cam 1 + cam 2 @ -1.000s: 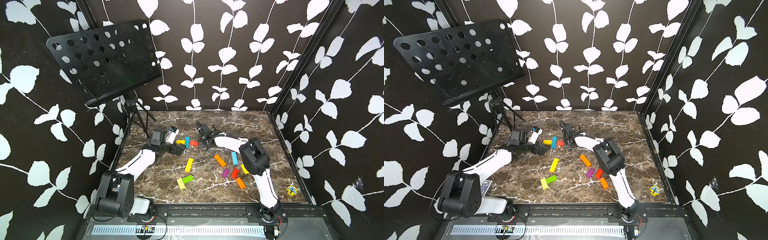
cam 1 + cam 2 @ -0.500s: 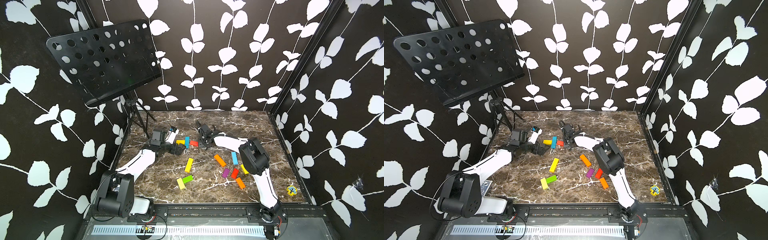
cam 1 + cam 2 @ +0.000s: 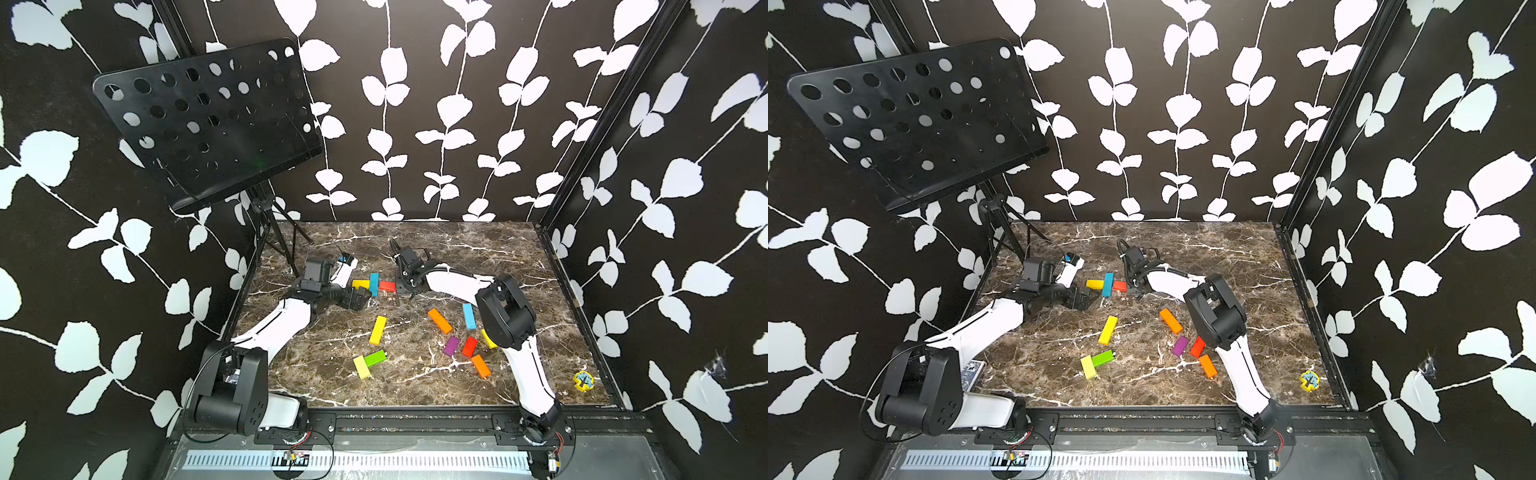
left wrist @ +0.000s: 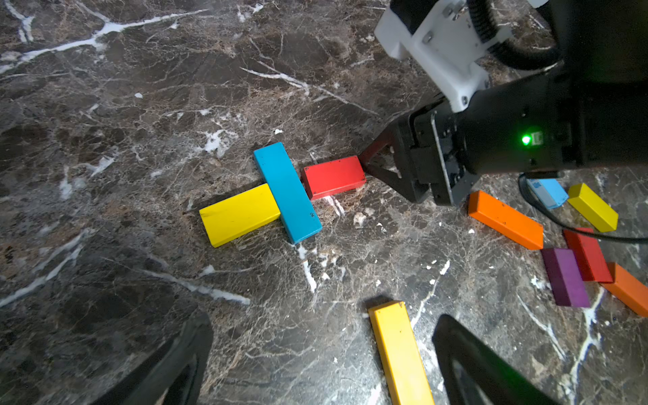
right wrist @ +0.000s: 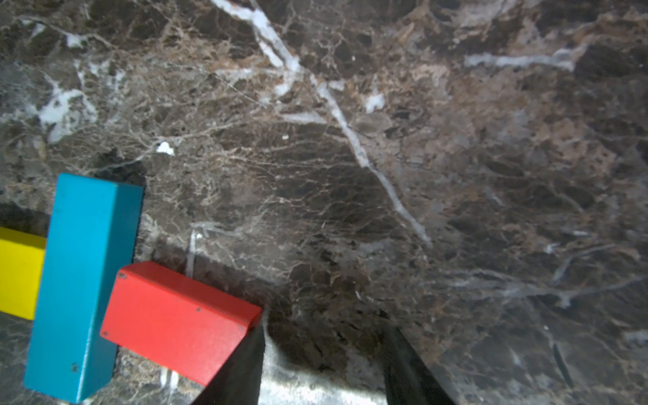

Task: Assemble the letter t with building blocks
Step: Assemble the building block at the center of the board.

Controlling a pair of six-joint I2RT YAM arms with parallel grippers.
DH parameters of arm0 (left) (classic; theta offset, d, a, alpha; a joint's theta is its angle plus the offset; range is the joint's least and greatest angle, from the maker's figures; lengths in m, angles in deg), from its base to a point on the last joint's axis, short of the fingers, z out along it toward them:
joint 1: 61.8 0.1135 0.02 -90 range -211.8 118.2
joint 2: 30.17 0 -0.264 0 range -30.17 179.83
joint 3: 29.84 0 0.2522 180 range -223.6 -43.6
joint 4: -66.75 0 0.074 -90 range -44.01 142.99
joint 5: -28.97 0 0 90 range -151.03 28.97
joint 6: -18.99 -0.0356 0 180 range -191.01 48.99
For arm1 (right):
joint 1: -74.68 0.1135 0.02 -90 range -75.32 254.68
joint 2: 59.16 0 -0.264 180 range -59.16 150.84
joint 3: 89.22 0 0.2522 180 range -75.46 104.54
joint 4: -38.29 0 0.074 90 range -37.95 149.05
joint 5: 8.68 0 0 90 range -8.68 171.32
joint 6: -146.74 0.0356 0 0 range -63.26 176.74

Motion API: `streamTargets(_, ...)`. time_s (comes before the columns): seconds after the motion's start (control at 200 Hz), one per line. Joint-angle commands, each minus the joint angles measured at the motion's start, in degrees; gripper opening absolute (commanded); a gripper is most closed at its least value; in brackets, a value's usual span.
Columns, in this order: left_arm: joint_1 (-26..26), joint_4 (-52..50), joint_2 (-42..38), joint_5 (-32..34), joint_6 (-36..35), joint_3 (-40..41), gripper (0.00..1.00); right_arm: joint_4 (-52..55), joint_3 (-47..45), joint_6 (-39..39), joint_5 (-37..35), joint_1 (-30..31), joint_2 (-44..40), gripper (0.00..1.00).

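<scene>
Three building blocks lie together at the back of the marble table as a partial letter t. They are a blue bar (image 3: 374,284) (image 4: 287,192), a yellow block (image 3: 360,284) (image 4: 240,214) on one side and a red block (image 3: 387,286) (image 5: 179,322) on the other. My right gripper (image 3: 402,286) (image 5: 324,333) is open, with bare marble between its fingers and one fingertip at the red block's outer end. My left gripper (image 3: 359,298) (image 4: 322,354) is wide open and well above the table. A long yellow block (image 4: 399,350) (image 3: 378,330) lies clear of its fingers, untouched.
Loose blocks are scattered in front: a green (image 3: 375,358) and yellow pair (image 3: 362,367), an orange (image 3: 439,320), a blue (image 3: 469,316), a purple (image 3: 451,345), a red (image 3: 470,347) and another orange (image 3: 480,365). A music stand (image 3: 208,120) stands back left. A yellow token (image 3: 583,381) lies front right.
The right gripper stays beside the red block and its jaws have spread a little. The blocks and the left arm have not moved.
</scene>
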Motion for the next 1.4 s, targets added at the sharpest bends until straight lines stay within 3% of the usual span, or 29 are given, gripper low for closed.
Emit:
streamTargets(0.0, -0.21, -1.09, -1.13, -0.27, -0.1, 0.62, 0.99, 1.58, 1.3, 0.31, -0.44, 0.31, 1.84, 0.54)
streamTargets(1.395, -0.24, -1.46, -0.95, 0.79, -0.56, 0.97, 0.99, 1.98, 2.41, 1.13, 0.62, 0.92, 3.29, 0.55)
